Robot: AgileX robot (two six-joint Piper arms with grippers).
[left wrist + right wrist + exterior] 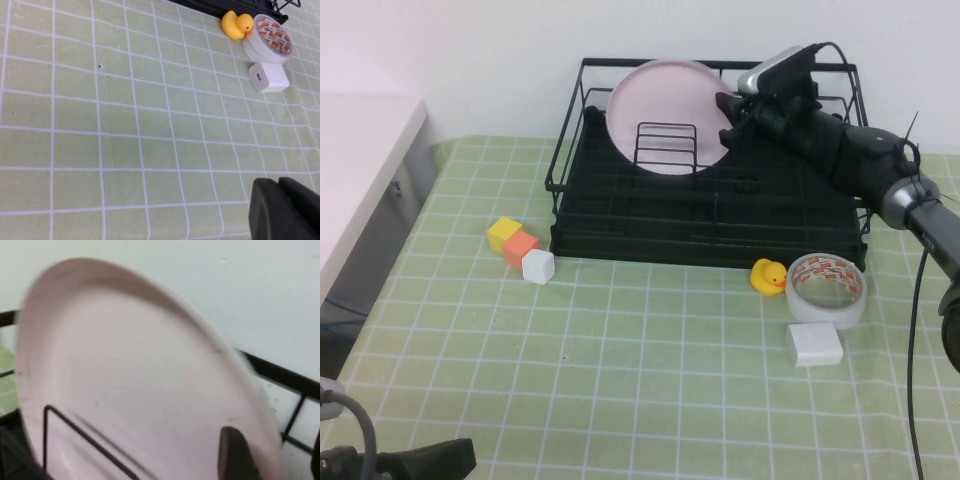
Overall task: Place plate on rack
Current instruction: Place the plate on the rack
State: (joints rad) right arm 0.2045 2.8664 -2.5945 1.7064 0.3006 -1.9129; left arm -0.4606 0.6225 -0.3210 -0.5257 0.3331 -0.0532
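On rack (620,215): 1 plate (665,112), right end effector (728,118) part open at rim | left end effector (285,210) closed | 3 cubes (522,250)

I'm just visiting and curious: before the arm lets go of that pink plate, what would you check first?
1. Plate upright inside the rack: ok, it stands on edge behind the wire plate holder.
2. Plate seated in a holder slot: cannot tell.
3. Right end effector at the plate's right rim, one finger against it: ok.
4. Grip firm or loosened: not firm, the fingers are part open.
5. Left end effector parked at the near edge, away from the rack: ok.
6. Rubber duck and tape roll outside the rack: ok.
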